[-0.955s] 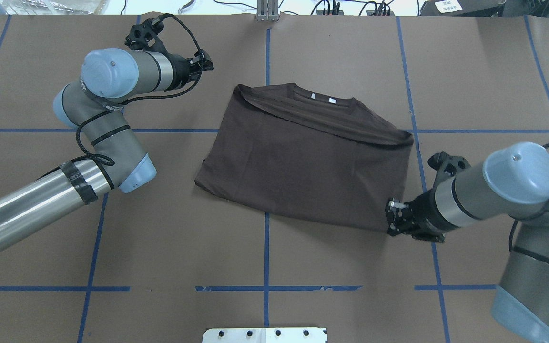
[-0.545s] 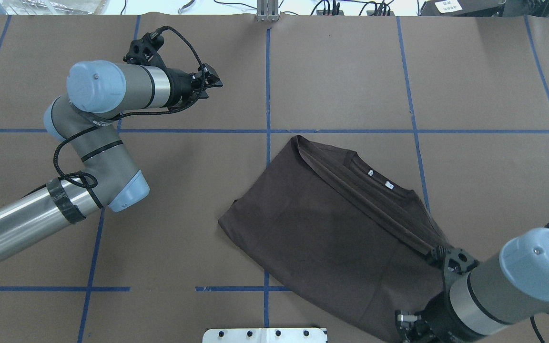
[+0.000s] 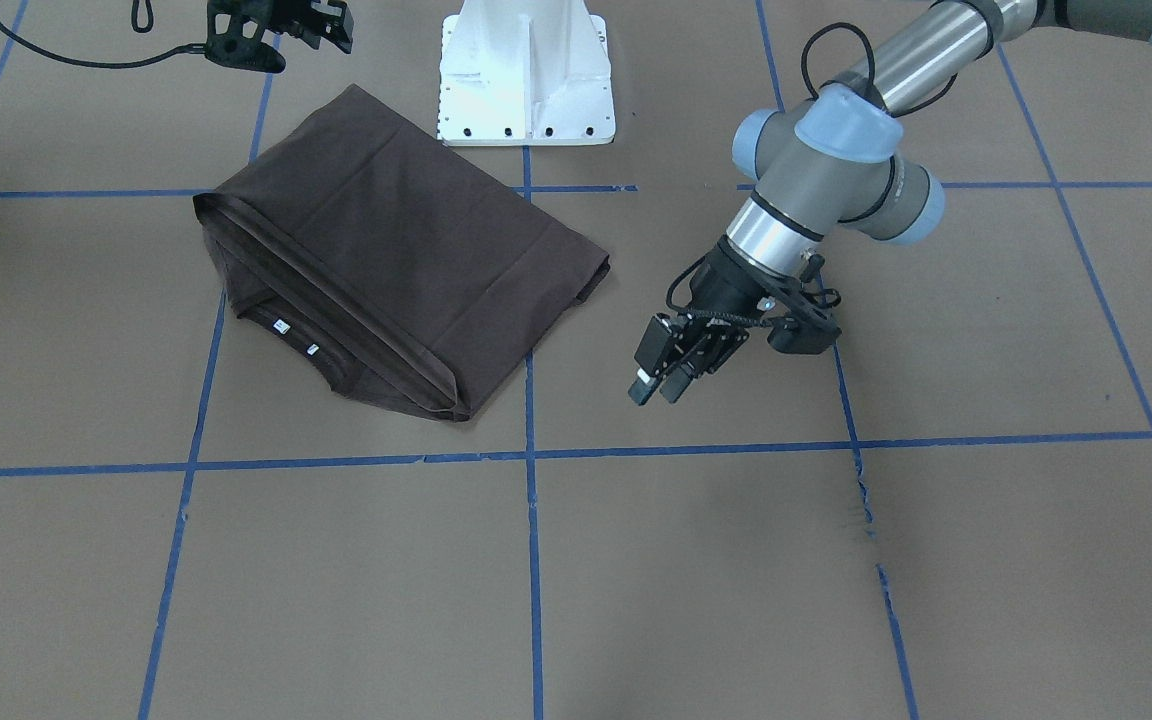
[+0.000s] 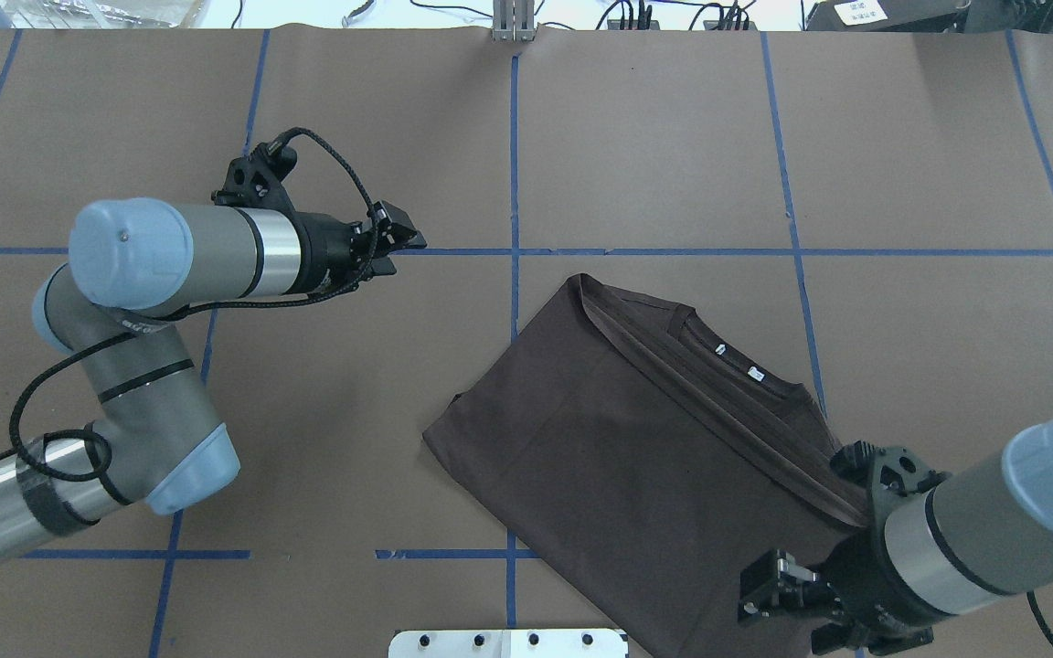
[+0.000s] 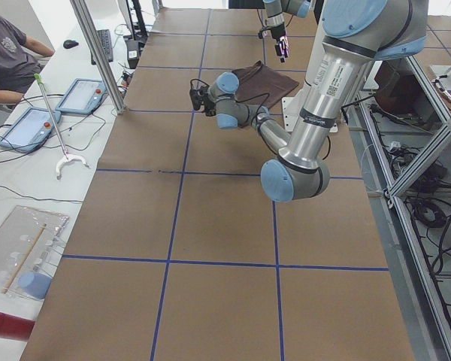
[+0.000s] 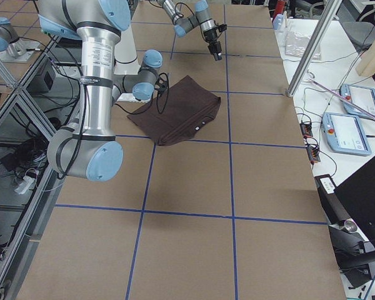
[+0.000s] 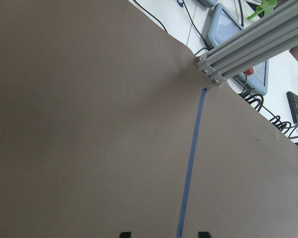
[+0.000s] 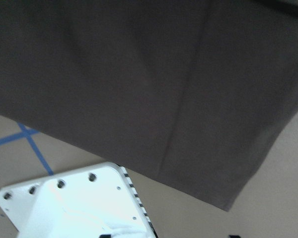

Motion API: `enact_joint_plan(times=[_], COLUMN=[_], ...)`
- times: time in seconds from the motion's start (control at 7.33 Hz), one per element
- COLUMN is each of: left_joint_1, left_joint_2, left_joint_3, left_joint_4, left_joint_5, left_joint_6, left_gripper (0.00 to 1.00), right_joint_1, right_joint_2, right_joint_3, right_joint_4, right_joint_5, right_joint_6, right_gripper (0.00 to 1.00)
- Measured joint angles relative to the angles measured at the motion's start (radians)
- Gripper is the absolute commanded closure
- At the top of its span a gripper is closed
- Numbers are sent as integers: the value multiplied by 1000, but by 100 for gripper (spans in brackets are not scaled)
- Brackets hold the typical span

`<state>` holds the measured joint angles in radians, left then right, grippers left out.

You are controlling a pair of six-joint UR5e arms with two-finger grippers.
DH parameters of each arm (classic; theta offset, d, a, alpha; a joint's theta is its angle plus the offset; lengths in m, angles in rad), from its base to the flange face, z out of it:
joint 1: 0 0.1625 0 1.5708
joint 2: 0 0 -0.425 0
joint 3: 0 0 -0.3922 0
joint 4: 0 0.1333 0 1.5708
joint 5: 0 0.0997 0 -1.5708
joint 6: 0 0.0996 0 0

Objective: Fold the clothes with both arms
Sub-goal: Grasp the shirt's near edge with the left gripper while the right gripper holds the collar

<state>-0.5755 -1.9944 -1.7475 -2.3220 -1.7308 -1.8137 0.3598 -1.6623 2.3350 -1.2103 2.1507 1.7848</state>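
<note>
- Firstly, nearest the robot, a white pedestal plate (image 4: pixel 508 642) sits at the near edge of the worktop (image 4: pixel 325 411). The worktop is covered in brown paper and ruled into squares by blue tape (image 4: pixel 514 164).
- Right arm (image 4: pixel 974 535): enters from the near right corner. The right end effector (image 4: pixel 760 592) hangs over the near right edge of the T-shirt (image 4: pixel 618 457). The wrist view shows its two fingertips well apart, with nothing between them and the cloth lying flat below.
- T-shirt: dark brown, folded to a rough rectangle. It lies flat on the right half of the worktop, askew to the tape grid. Its near corner is close to the pedestal plate. The ribbed collar (image 4: pixel 739 366) faces the far right, with two small white tags (image 4: pixel 721 348) inside it.
- Left arm (image 4: pixel 170 256): reaches across the left half, well apart from the T-shirt. The left end effector (image 4: pixel 405 247) points toward the centre tape line above bare paper. The wrist view shows its fingertips spread, with a tape line running between them and nothing gripped.
- Farthest, an aluminium post (image 4: pixel 513 18) stands at the far edge, on the centre tape line.
</note>
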Motion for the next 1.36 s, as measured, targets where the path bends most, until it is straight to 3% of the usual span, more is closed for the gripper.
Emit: enact_joint_plan(times=[0.14, 0.41, 0.95, 1.09, 1.23, 1.36], left_joint_1=[95, 246, 292, 294, 295, 296], left_joint_2=[24, 38, 23, 13, 1, -7], left_joint_3=[-82, -125, -78, -62, -52, -46], left_joint_4=[124, 261, 354, 355, 356, 356], left_joint_5=[55, 165, 190, 191, 190, 190], left_joint_6=[-46, -91, -87, -87, -87, -86], left_gripper=[42, 43, 51, 61, 99, 100], right_joint_1=[95, 244, 291, 291, 291, 291], right_joint_2=[40, 109, 128, 129, 129, 130], right_joint_3=[-19, -98, -138, -141, -145, -147], right_joint_4=[0, 0, 0, 0, 0, 0], right_joint_5=[-6, -10, -11, -11, -11, -11], right_joint_6=[-2, -13, -18, -18, -18, -18], right_gripper=[0, 0, 0, 0, 0, 0])
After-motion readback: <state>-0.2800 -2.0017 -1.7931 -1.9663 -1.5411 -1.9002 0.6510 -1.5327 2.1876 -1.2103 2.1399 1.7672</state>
